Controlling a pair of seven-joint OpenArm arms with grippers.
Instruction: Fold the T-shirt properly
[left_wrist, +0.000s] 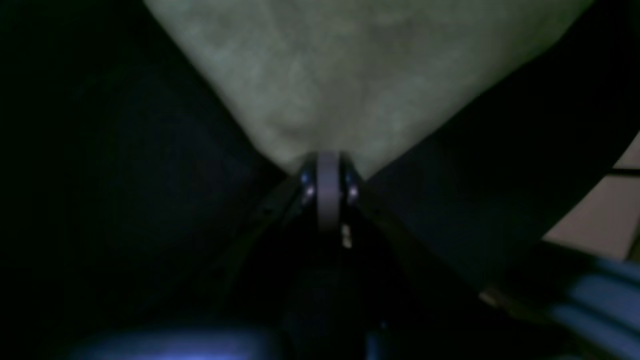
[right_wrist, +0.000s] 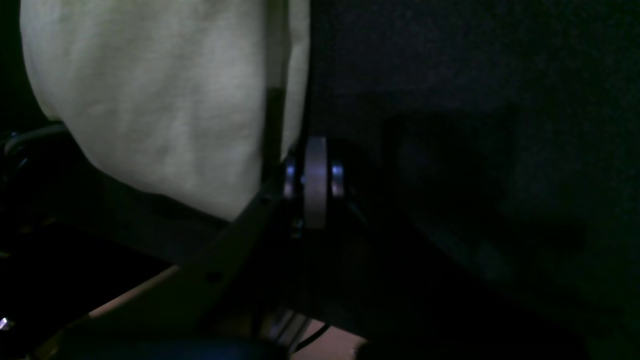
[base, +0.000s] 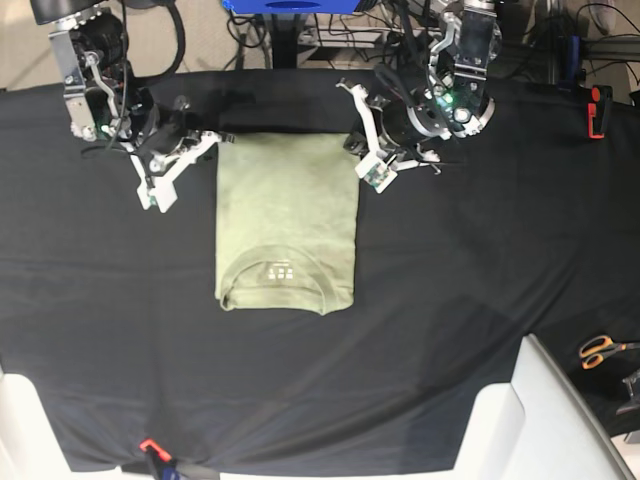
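Note:
The pale sage-green T-shirt (base: 287, 220) lies on the black table cloth (base: 480, 260), folded into a long rectangle. Its collar (base: 285, 283) with the white label print is at the near end. My left gripper (base: 358, 140) is at the shirt's far right corner. In the left wrist view the cloth (left_wrist: 350, 75) narrows down into the shut left gripper (left_wrist: 327, 157). My right gripper (base: 215, 138) is at the far left corner. In the right wrist view the shirt (right_wrist: 150, 100) edge runs into the right gripper (right_wrist: 300, 145), which looks shut on it.
Orange-handled scissors (base: 603, 349) lie at the right edge. A red object (base: 594, 112) stands at the far right. White panels (base: 520, 420) sit at the front corners. A small red clip (base: 150, 447) is on the front edge. Cables and stands crowd the far side.

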